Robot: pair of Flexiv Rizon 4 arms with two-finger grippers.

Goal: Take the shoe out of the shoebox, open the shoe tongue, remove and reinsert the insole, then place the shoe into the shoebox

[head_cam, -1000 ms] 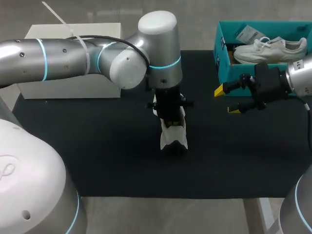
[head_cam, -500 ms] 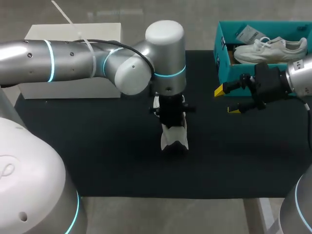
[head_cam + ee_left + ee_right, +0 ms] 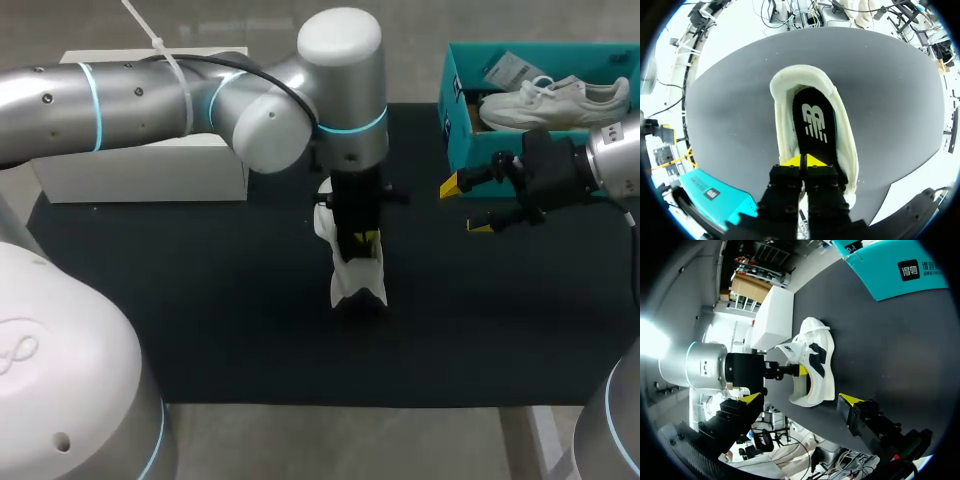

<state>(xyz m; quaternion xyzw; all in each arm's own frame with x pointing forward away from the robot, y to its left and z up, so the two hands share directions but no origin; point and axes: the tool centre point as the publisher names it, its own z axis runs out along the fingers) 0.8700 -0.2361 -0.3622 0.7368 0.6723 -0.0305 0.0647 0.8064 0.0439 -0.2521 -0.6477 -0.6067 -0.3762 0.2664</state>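
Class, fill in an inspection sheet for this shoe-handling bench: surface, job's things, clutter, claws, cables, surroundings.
Surface: black mat on the table.
Job's things: white shoe mid-mat, black insole inside it; teal shoebox at the far right, holding a second shoe.
Clutter: white box at the far left.
Claws: left claw shut, tips in the shoe's opening on the insole; right claw open, empty, beside the shoebox.
Cables: black cable and white tie on the left arm.
Surroundings: grey floor, shelving and lab equipment.
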